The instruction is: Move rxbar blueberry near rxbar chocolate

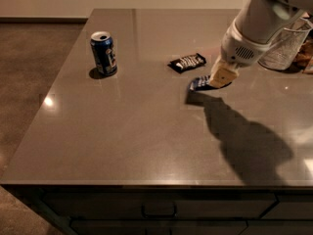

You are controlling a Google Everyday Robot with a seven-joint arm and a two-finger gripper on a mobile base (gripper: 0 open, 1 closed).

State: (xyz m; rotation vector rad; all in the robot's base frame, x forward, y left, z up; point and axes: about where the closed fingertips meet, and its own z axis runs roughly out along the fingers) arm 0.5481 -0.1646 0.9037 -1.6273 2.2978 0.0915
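The rxbar blueberry [199,83], a dark blue wrapper, is held in my gripper [218,78] just above the table top, right of centre. My gripper is shut on its right end, and the tan fingers [222,74] cover part of it. The rxbar chocolate [187,62], a black wrapper with white lettering, lies flat on the table a short way up and to the left of the blue bar. The two bars are apart.
A blue soda can [103,53] stands at the left of the grey table [127,126]. A wire mesh basket [287,45] sits at the right edge behind my arm. The table's front edge is near the bottom.
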